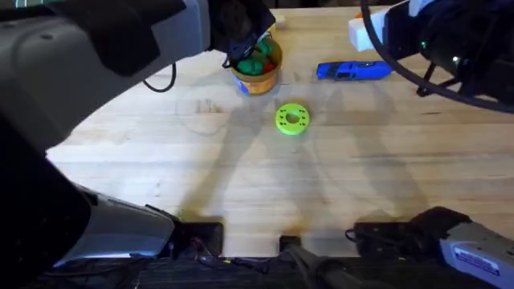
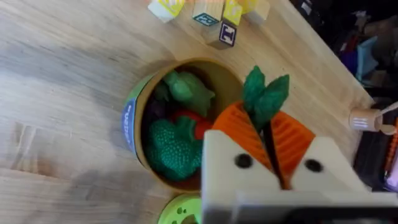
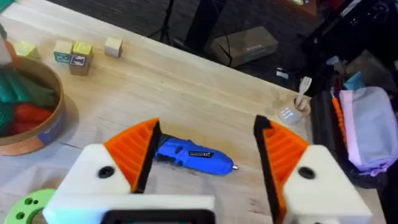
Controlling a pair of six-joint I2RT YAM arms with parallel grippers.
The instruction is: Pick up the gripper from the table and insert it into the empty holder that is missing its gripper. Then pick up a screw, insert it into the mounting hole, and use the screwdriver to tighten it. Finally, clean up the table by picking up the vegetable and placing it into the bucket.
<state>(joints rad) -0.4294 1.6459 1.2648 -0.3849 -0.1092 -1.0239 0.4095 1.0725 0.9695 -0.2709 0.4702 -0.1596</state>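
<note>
My left gripper (image 2: 266,127) is shut on the vegetable (image 2: 267,92), whose dark green leafy end sticks out between the orange ribbed pads. It hangs over the far rim of the yellow-orange bucket (image 2: 134,118), which holds green and red toy pieces. In the overhead view the left gripper (image 1: 253,40) is above the bucket (image 1: 259,79). The blue screwdriver (image 3: 196,155) lies flat on the table (image 1: 241,168), and my right gripper (image 3: 207,124) stands open above it, holding nothing. The screwdriver (image 1: 353,71) lies right of the bucket. The loose gripper, the empty holder and the screw are out of view.
A lime-green ring-shaped disc (image 1: 291,118) lies in front of the bucket. Small lettered blocks (image 2: 214,15) stand behind the bucket near the table's far edge. Bags and clutter (image 3: 367,124) sit past the right edge.
</note>
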